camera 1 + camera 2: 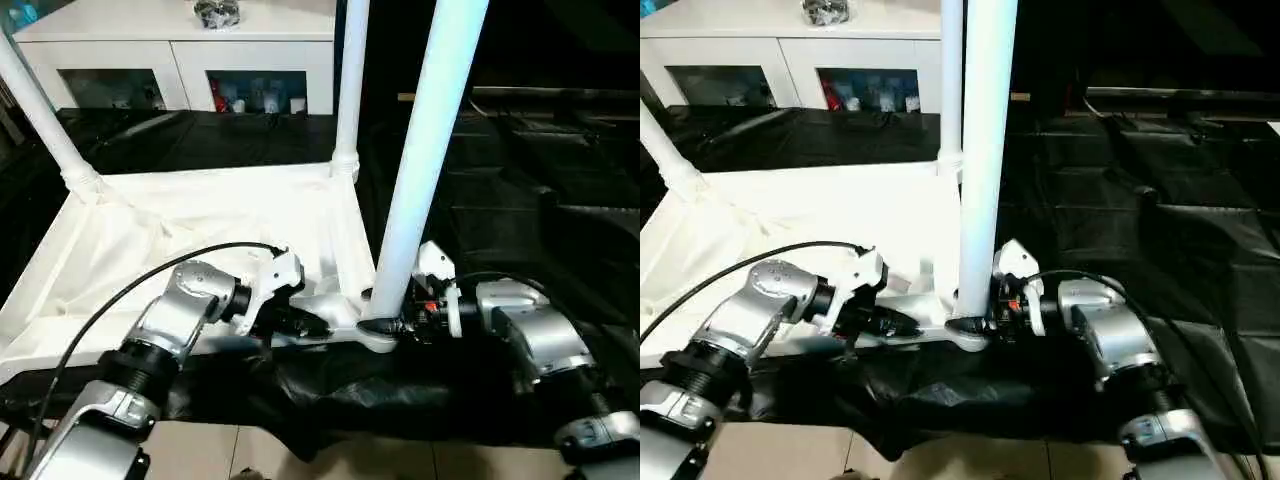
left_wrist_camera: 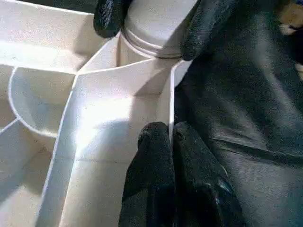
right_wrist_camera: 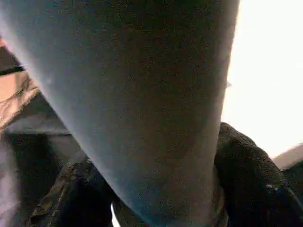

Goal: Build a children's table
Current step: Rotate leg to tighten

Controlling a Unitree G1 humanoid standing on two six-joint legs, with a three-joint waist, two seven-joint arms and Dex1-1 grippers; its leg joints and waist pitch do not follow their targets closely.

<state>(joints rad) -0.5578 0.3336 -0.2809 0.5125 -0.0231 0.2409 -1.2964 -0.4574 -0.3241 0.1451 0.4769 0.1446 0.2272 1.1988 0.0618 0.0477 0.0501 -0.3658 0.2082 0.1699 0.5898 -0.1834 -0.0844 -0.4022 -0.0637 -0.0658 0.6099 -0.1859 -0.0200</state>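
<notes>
The right gripper [image 1: 408,322] sits at the base of the nearest leg [image 1: 425,170], its black fingers [image 3: 251,179] spread to either side of the tube and lying against it, low down where it enters the corner socket [image 1: 378,332]. That leg stands almost upright, its long axis rising from the socket and leaning slightly to the right as it climbs out of the head view. The left gripper [image 1: 312,322] has its fingers pressed together, pinching the thin near rim of the tabletop [image 1: 200,230] just beside the same corner. The tabletop lies upside down, ribbed underside up, on a worktop covered in black sheeting [image 1: 520,220]. Two more legs [image 1: 350,85] rise from its far corners, one upright, one slanting left. A white cabinet [image 1: 180,55] stands behind.
</notes>
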